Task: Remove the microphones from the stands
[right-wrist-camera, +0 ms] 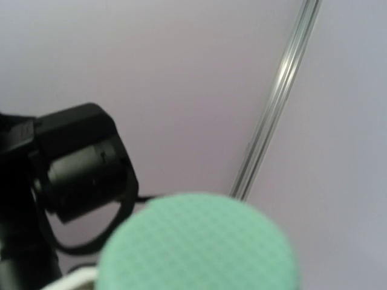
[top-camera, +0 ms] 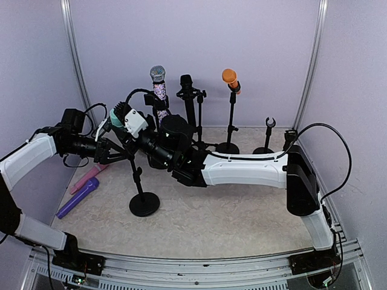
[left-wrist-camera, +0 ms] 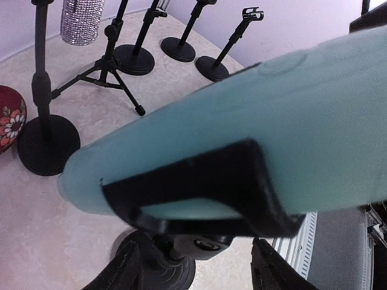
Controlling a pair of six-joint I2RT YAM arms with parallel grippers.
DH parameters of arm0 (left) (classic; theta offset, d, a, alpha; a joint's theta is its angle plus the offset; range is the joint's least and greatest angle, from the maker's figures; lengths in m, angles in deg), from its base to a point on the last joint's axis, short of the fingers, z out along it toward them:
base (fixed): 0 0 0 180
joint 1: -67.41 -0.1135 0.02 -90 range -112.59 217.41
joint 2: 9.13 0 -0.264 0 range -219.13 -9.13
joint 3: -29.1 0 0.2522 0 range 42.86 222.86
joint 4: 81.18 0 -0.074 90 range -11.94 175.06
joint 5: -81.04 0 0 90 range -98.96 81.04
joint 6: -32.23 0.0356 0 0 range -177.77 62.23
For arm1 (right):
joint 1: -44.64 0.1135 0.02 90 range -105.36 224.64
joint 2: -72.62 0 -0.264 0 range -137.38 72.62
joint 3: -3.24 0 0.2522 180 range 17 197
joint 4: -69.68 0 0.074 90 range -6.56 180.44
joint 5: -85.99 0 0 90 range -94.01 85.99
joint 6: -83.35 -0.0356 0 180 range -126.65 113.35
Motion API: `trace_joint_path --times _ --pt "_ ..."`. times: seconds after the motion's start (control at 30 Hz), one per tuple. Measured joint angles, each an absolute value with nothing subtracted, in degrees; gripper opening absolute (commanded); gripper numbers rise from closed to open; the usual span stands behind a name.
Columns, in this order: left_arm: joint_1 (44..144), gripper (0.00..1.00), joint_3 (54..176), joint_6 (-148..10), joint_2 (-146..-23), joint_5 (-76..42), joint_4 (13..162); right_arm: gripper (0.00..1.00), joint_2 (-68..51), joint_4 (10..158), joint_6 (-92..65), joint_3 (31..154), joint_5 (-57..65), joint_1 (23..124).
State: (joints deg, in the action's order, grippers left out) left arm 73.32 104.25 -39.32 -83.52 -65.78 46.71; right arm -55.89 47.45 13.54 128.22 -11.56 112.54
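Left jaws stand apart on either side of the stand (top-camera: 144,204), just under its clip (left-wrist-camera: 242,181), released rather than clenched. Right jaws sit at the head of the teal microphone (left-wrist-camera: 254,127); whether they are clenched on it I cannot tell. The bench (top-camera: 242,211) carries the stand front-left of centre, with the teal microphone lying tilted in the clip. Behind it, other stands hold a sparkly microphone (top-camera: 159,84), a black microphone (top-camera: 186,81) and an orange microphone (top-camera: 229,78). A purple microphone (top-camera: 77,198) and a pink microphone (top-camera: 84,179) lie side by side at the left.
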Motion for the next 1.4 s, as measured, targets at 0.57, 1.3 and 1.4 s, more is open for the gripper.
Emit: trace_joint_path --times 0.57,1.3,1.4 --pt "76.0 0.00 105.6 -42.9 -89.4 -64.3 55.1 0.00 -54.1 43.8 17.6 122.4 -13.2 113.2" --pt "76.0 0.00 117.0 -33.1 -94.1 -53.0 44.2 0.71 -38.2 48.6 10.0 101.1 -5.2 111.6" --pt "76.2 0.00 117.2 -32.7 -94.9 -51.5 43.9 0.77 -36.2 51.1 7.9 99.4 -2.3 110.4"
